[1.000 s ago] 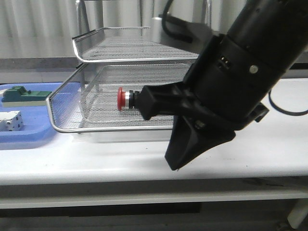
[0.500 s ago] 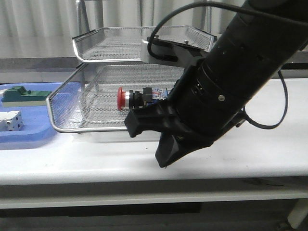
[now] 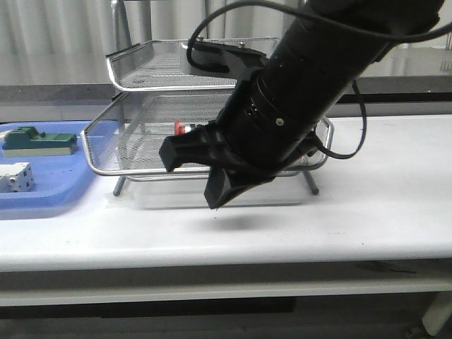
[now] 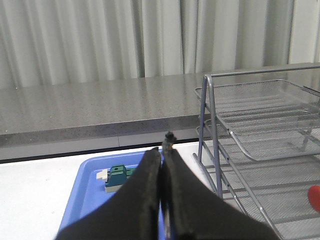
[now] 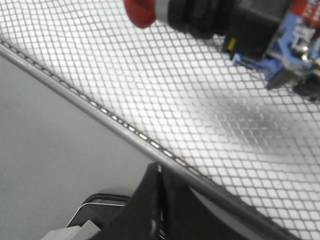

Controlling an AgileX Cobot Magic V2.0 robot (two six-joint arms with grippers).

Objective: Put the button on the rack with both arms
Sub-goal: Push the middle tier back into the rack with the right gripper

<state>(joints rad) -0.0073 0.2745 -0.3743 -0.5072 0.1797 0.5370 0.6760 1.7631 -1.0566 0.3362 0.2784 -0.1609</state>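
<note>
The button [image 5: 200, 17], red head, black middle, blue rear block, lies on its side on the mesh floor of the rack's middle tray [image 5: 125, 129]. In the front view only its red head [image 3: 181, 128] shows behind my right arm. The silver wire rack [image 3: 141, 70] stands mid-table. My right gripper [image 3: 215, 201] is shut and empty, its tips [image 5: 159, 172] right at the middle tray's front rim, below the button. My left gripper [image 4: 164, 150] is shut and empty, above the blue tray, left of the rack's frame [image 4: 210, 115]. A sliver of the button's red head [image 4: 315, 196] shows in that view.
A blue plastic tray [image 3: 49, 187] lies left of the rack and holds a green block [image 3: 39, 140] and a white block [image 3: 15, 177]. The green block also shows in the left wrist view [image 4: 117, 176]. Bare white table lies in front and to the right.
The middle tray with the button in it has slid back into the rack. My right arm has moved left and toward the rack, its gripper now at the tray's front rim.
</note>
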